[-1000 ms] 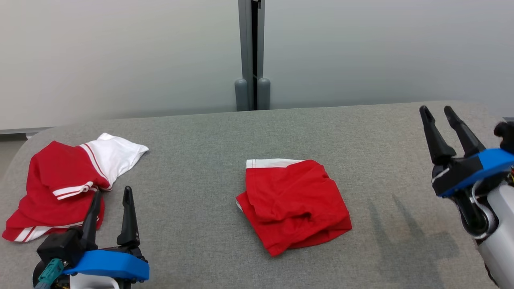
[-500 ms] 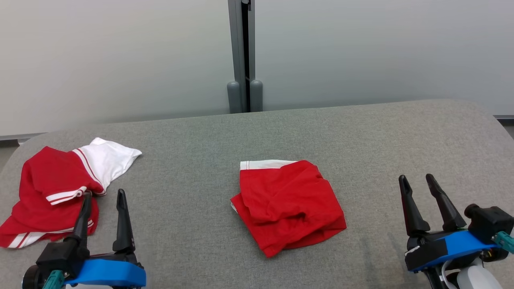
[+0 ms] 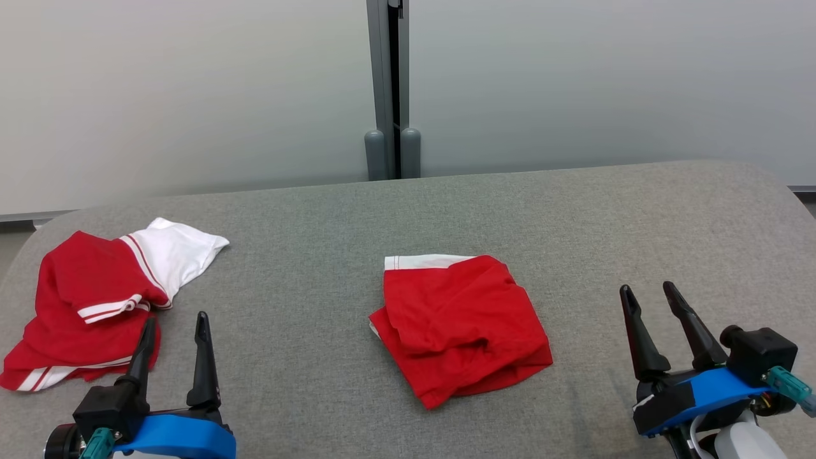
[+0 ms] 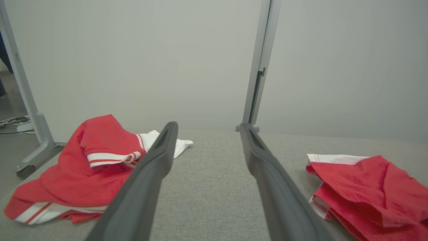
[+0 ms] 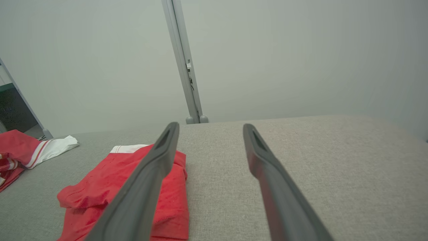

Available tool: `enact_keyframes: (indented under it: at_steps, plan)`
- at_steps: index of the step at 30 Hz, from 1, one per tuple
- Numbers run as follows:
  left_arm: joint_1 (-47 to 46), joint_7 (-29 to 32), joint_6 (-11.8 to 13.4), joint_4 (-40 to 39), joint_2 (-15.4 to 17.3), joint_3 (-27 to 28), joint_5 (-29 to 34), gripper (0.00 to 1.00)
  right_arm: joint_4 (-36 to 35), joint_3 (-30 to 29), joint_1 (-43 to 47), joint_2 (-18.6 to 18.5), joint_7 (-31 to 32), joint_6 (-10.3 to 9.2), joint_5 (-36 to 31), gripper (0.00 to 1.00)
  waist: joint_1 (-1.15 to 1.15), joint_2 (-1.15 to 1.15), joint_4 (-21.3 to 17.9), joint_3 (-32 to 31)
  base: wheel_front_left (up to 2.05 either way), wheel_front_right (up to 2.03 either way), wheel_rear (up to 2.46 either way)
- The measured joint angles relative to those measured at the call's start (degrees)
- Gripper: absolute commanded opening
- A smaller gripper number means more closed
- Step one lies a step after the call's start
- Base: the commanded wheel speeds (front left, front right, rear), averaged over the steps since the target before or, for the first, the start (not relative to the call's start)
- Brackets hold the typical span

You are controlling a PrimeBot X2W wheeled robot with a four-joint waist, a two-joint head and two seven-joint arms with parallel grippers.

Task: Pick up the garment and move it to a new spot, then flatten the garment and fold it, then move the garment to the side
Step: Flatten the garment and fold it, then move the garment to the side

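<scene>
Grey table [image 3: 319, 223] bears the folded red garment [image 3: 459, 325]; left hand [image 3: 176, 317] and right hand [image 3: 647, 286] both gape, empty.

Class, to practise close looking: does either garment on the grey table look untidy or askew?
Yes. The red-and-white garment at the left of the table lies crumpled in a heap, a white part flung out. The red garment in the middle is folded but skewed, its layers uneven. Nothing looks damaged.

Soft even light is washing the grey fabric tabletop [image 3: 306, 210]; faint shadows are hugging the folded red garment [image 3: 459, 325].
</scene>
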Motion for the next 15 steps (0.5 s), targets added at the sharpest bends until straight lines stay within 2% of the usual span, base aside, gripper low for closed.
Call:
enact_keyframes:
  at_steps: [4, 8, 11, 15]
  plan:
    - [-0.3, 0.0, -0.7, 0.4, -0.2, 0.4, 0.6, 1.0, 0.5, 0.7, -0.1, -0.1, 0.0, 0.0, 0.1, 1.0, 0.0, 0.0, 0.2, -0.1, 0.0, 0.0, 0.0]
    - [-0.4, 0.0, -0.8, 0.3, -0.9, 0.6, 1.1, 1.0, 2.7, 4.4, -2.0, -0.6, 0.5, 0.0, 1.2, 1.0, 0.0, 0.0, 0.5, 0.1, 0.0, 0.0, 0.0]
    - [-0.9, 0.0, -1.3, 0.5, -1.1, 0.5, 1.5, 1.0, 5.5, 7.3, -6.8, -0.7, 3.2, 0.01, 3.0, 1.0, 0.01, 0.0, 1.0, 0.3, 0.0, 0.0, 0.0]
    - [-1.6, 0.0, -1.8, 0.8, -1.4, 0.0, 1.8, 1.0, 12.4, 9.6, -13.3, -0.7, 9.7, 0.0, 6.0, 1.0, 0.0, 0.0, 2.4, 0.5, 0.0, 0.0, 0.0]
